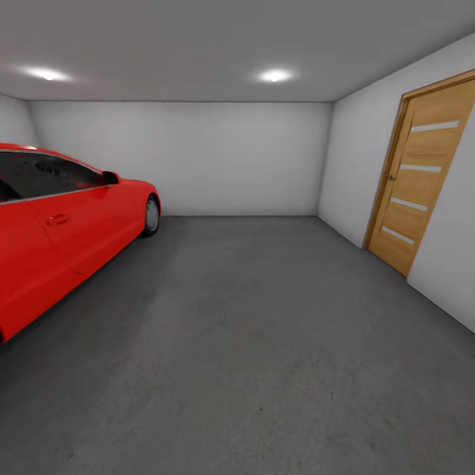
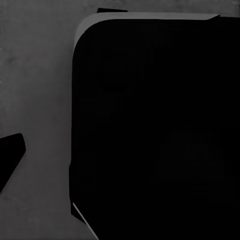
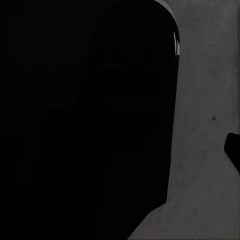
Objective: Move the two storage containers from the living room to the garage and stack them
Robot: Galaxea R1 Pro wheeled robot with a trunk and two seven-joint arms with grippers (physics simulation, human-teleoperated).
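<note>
Head view, nearest: dark grey mottled concrete floor (image 1: 251, 369) spreads from under me toward the far wall.
Head view, left side: a red car (image 1: 59, 237) stands along the floor's left edge, its nose pointing away from me, dark side windows, one front wheel showing.
Head view, right side: a light wooden door (image 1: 422, 175) with four pale strips sits shut in the white right wall.
Head view, far: a plain white back wall (image 1: 191, 158) closes the garage, and two round ceiling lights (image 1: 275, 76) glow in the grey ceiling.
Left wrist view: a big black rounded body fills most of what I see, with grey concrete (image 2: 35, 90) beside it; I cannot tell whether my left gripper is spread or pressed together.
Right wrist view: another black mass, with concrete (image 3: 205, 100) along one side; my right gripper's state I cannot tell either.
Storage containers: I cannot make them out here.
</note>
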